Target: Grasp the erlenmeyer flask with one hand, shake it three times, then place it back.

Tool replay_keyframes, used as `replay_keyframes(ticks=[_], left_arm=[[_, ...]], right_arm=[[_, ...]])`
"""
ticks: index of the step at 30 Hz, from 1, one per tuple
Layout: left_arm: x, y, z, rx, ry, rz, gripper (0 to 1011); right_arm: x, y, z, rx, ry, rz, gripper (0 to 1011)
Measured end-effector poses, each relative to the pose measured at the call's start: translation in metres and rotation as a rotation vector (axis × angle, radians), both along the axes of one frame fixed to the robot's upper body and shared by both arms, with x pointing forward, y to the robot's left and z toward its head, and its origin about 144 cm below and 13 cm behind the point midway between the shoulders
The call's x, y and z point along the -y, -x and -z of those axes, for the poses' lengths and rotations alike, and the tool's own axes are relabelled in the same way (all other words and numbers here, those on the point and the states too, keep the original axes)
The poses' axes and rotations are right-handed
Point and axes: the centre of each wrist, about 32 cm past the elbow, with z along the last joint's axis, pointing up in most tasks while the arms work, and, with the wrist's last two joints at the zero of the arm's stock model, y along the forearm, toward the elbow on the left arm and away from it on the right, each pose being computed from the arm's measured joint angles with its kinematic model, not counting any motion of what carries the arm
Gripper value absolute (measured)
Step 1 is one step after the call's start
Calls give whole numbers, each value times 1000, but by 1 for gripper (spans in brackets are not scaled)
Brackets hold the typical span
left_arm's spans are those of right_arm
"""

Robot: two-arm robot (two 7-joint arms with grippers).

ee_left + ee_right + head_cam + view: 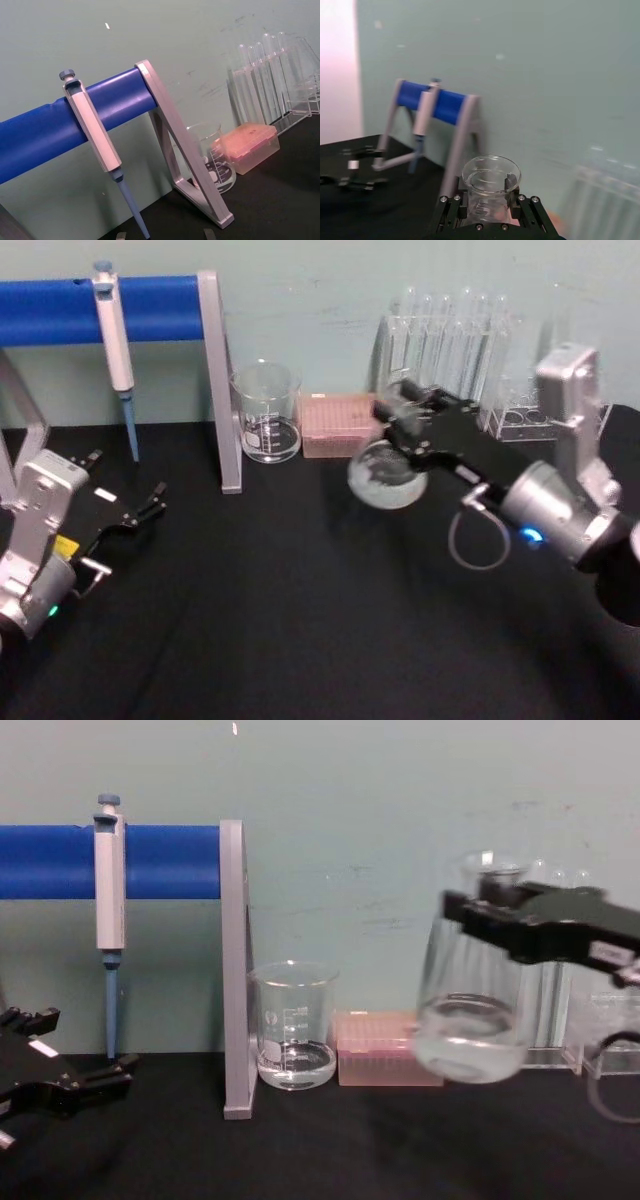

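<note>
- Arm at rest, lower left of the chest view: the left gripper hangs idle above the table, fingers spread.
- Right of centre, past the beaker, the erlenmeyer flask hangs clear of the table, so grasp and lift are done.
- At the right edge, the right gripper clamps its neck. Shaking is probably under way, and setting down is left.
- The shake count cannot be told, and the jaws cover part of the neck.
</note>
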Motion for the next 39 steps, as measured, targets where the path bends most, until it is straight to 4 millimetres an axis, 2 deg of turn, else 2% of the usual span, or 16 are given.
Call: replay_keyframes(ticks=[4, 9, 19, 26, 39], left_arm=[[0, 0, 0, 0, 0, 0, 1001], [0, 0, 0, 0, 0, 0, 1001], [0, 0, 0, 0, 0, 0, 1001], [0, 0, 0, 0, 0, 0, 1001], [0, 0, 0, 0, 0, 0, 1000]], right_arm=[[20, 7, -1, 8, -4, 100, 456], [34, 12, -1, 10, -7, 171, 453], [39, 14, 2, 4, -11, 200, 453], [24, 6, 3, -5, -12, 112, 456], [-28, -9, 9, -41, -10, -136, 456]])
